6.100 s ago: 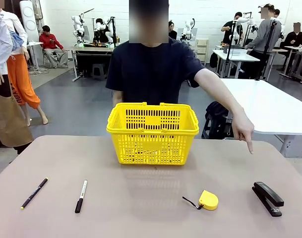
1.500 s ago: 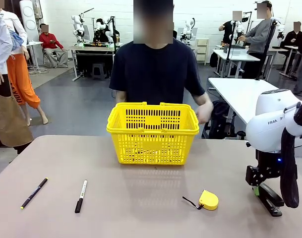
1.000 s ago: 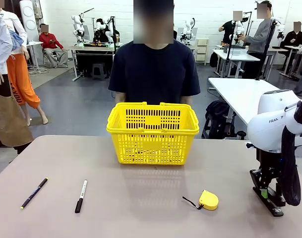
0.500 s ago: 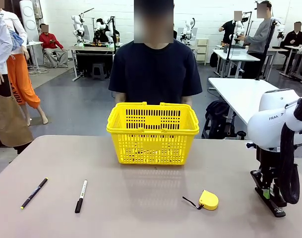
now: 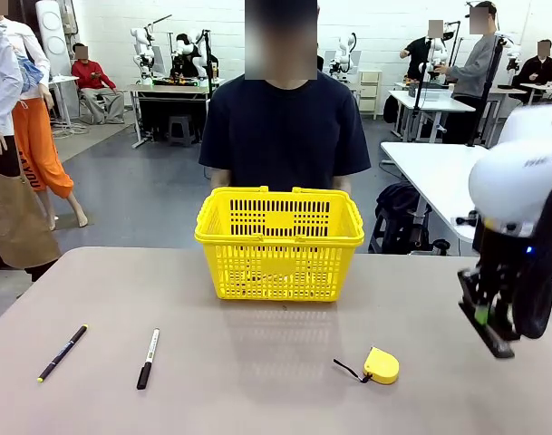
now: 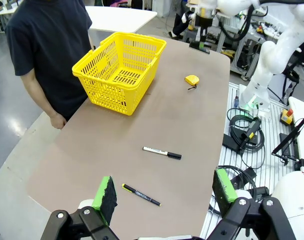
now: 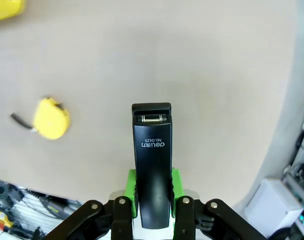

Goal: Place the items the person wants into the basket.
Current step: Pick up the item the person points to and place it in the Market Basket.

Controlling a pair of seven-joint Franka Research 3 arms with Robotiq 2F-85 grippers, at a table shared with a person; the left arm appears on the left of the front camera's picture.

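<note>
My right gripper (image 5: 482,314) is shut on the black stapler (image 5: 489,332) and holds it tilted in the air above the table's right edge. In the right wrist view the stapler (image 7: 152,162) sits between the green pads (image 7: 131,186), high over the tabletop. The yellow basket (image 5: 280,241) stands at the far middle in front of the person (image 5: 285,127), whose hands are down behind it. A marker (image 5: 148,358) with a white barrel and black cap lies front left. My left gripper (image 6: 164,190) hangs open and high above the table's left end.
A yellow tape measure (image 5: 381,365) lies front right, seen also in the right wrist view, left of the stapler. A thin black pen (image 5: 62,352) lies left of the marker. Free tabletop (image 5: 276,344) stretches between basket and front edge.
My right gripper closed on the stapler and lifted it off the table, up and slightly back. Earlier the person pointed toward the stapler, then drew the hand back.
</note>
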